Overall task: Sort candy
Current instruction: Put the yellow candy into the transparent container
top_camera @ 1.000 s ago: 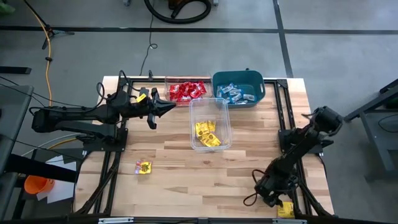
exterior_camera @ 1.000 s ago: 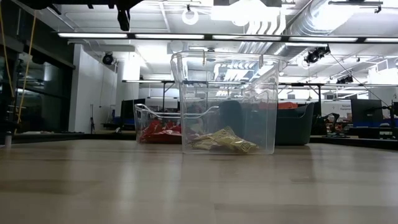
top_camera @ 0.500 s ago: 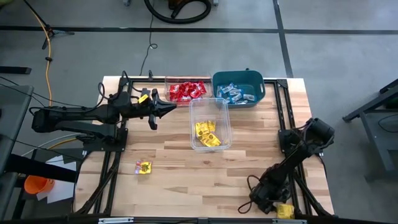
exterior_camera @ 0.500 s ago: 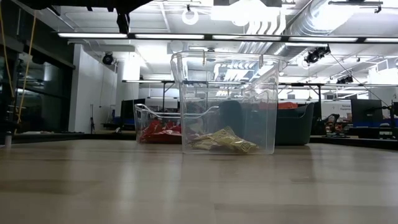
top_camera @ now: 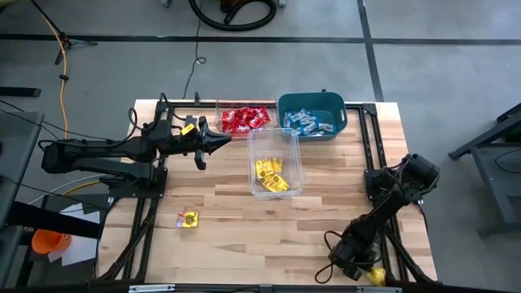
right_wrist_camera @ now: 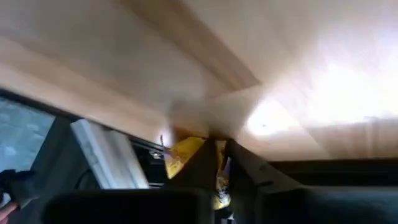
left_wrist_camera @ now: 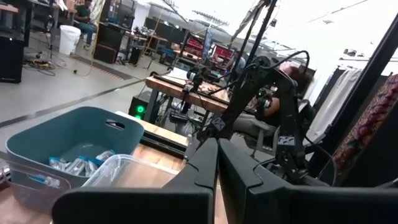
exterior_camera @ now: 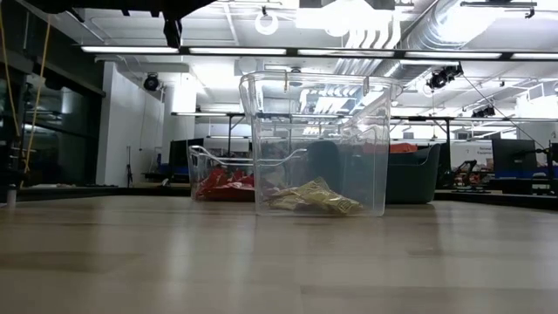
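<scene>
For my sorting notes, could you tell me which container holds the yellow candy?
The tall clear tub at the table's middle; the other clear tub holds red candy and the teal bin holds light blue.

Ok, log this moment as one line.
right pincer: shut on yellow candy, near table edge | left pincer: shut, empty, beside red tub | loose yellow candy: unsorted
</scene>
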Available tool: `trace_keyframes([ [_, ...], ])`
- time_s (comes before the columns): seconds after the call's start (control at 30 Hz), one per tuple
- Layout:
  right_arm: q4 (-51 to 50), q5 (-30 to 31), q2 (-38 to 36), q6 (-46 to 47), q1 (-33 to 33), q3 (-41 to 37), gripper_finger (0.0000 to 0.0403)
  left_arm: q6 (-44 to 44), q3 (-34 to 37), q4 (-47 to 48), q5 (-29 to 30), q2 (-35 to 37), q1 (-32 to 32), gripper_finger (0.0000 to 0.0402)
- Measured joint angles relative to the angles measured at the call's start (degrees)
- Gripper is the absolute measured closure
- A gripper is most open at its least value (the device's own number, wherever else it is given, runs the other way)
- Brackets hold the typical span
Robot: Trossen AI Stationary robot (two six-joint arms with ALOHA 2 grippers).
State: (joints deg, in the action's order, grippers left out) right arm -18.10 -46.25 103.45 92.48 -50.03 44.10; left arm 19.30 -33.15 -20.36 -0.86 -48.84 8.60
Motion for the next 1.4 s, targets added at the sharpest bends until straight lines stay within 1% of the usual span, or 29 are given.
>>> trace_keyframes([
  [0.03,0.0,0.55,-0.55,-1.23,0.33,0.0,0.0389,-0.12,0.0,0.0,0.02,-0.02,0.0,0.0401],
  [0.17,-0.85,3.88,-4.85,-4.27,2.96,0.0,0.0386,-0.5,0.0,-0.4,0.02,0.0,0.0,0.0401],
  [0.23,-1.05,7.18,-7.81,-6.84,4.97,0.0,0.0397,-0.52,0.0,-1.02,0.04,-0.01,0.0,0.0401],
  [0.3,0.05,11.15,-11.38,-10.97,7.7,0.0,0.0398,-0.92,0.0,-1.54,0.05,-0.02,0.0,0.0401],
  [0.37,2.44,15.35,-15.19,-17.41,10.74,0.0,0.0397,-0.97,0.0,-2.55,0.14,-0.02,0.0,0.0401],
  [0.5,10.33,23.66,-22.82,-34.86,16.88,0.04,0.0401,-0.96,0.0,-5.21,0.28,-0.02,0.0,0.0402],
  [0.57,14.29,26.37,-26.14,-42.55,20.1,0.04,0.0401,-0.96,-0.01,-7.37,0.28,-0.01,0.0,0.0402],
  [0.67,19.11,29.54,-31.08,-49.94,25.15,0.04,0.0402,-0.97,-0.02,-9.27,0.28,0.01,0.0,0.0402],
  [0.73,22.53,33.15,-34.36,-54.57,28.52,0.04,0.0402,-0.97,-0.02,-9.65,0.28,0.01,0.0,0.0402],
  [0.87,32.82,41.79,-40.61,-70.25,35.04,0.08,0.0402,-0.99,-0.02,-9.54,0.27,0.0,0.0,0.0402],
  [0.93,38.69,45.19,-42.62,-76.65,38.14,0.09,0.0402,-1.46,-0.02,-9.5,0.27,0.01,0.0,0.0402],
  [1.0,44.88,46.64,-43.83,-82.3,41.14,0.09,0.0402,-1.91,-0.02,-9.56,0.26,0.0,0.0,0.0402],
  [1.07,50.99,46.81,-44.1,-86.85,43.56,0.09,0.0403,-1.91,-0.02,-9.57,0.26,0.01,0.0,0.0401],
  [1.17,56.26,46.7,-43.7,-90.74,45.96,0.11,0.0403,-1.89,-0.02,-9.62,0.26,0.01,0.0,0.0401],
  [1.4,51.27,46.72,-43.36,-91.47,48.41,0.11,0.0403,-1.98,-0.02,-9.57,0.26,0.01,0.0,0.0402],
])
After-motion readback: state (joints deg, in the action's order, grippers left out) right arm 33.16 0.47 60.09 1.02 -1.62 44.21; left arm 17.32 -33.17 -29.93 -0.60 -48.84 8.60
